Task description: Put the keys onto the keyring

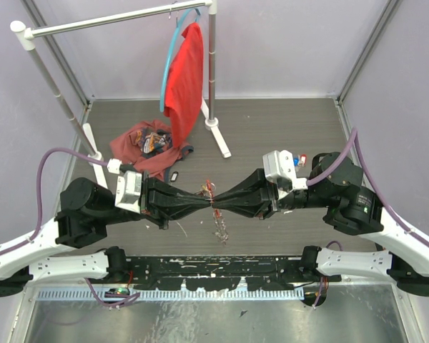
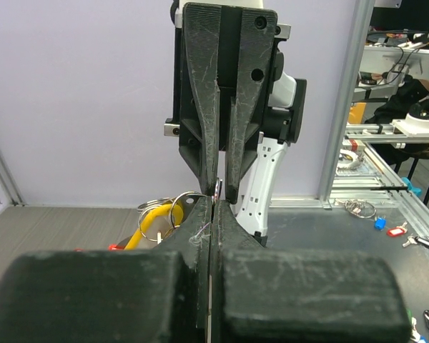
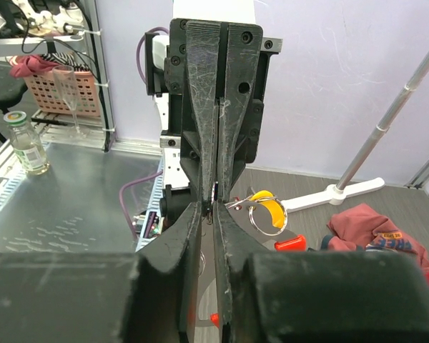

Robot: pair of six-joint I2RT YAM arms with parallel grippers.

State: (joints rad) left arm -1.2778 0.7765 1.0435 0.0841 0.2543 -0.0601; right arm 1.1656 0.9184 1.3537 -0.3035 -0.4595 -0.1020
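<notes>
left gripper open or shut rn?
Shut: left gripper fingers pressed together, no gap, with a metal ring pinched at the tips.

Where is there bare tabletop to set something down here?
Bare: the far-right tabletop between the rack foot and the right wall. Crowded: the middle, where the left tool and right tool meet tip to tip, and the red cloth pile far left.

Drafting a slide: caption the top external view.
Left black gripper and right black gripper meet tip to tip, pinching a thin metal keyring with silvery chain.
</notes>
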